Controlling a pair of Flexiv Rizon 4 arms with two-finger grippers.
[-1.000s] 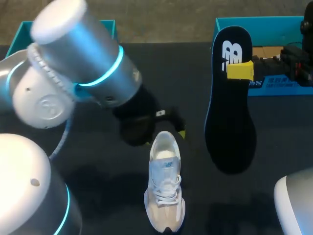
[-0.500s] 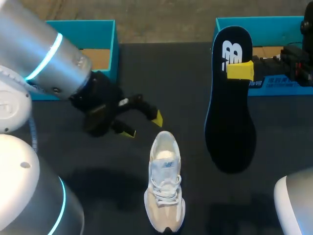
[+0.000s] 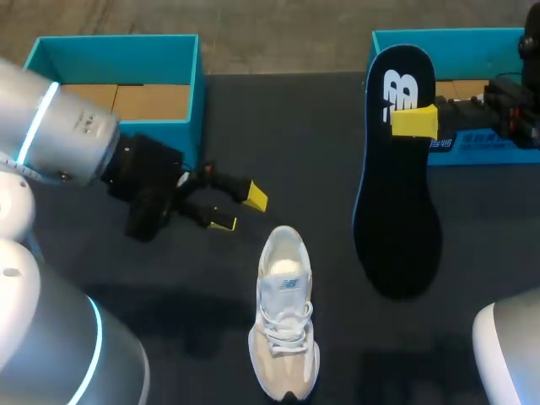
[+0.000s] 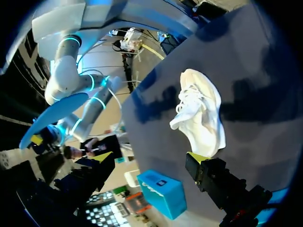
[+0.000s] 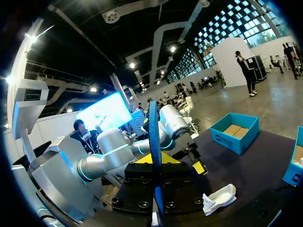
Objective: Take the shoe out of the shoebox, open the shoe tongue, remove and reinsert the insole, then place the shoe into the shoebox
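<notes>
A white shoe [image 3: 285, 314] lies on the dark table, toe toward the near edge; ahead of the left gripper's fingers it shows again [image 4: 201, 111]. My left gripper [image 3: 240, 210] hovers open up-left of the shoe's heel, apart from it, nothing between its yellow tips [image 4: 150, 158]. My right gripper [image 3: 413, 121] is shut on the dark insole [image 3: 396, 186], held up over the table's right side with its printed face showing. In the right wrist view the insole [image 5: 154, 137] stands edge-on between the fingers. The open teal shoebox [image 3: 118, 76] sits at the back left.
A second teal box part [image 3: 460, 51] stands at the back right, behind the insole and the right arm. From the right wrist, the shoe [image 5: 218, 196] lies below and the shoebox [image 5: 234, 130] further off. Bare dark table lies between shoe and insole.
My left arm has drawn back from over the shoe's heel to the left, toward the shoebox, its gripper staying open. The right arm, insole and shoe have not moved.
</notes>
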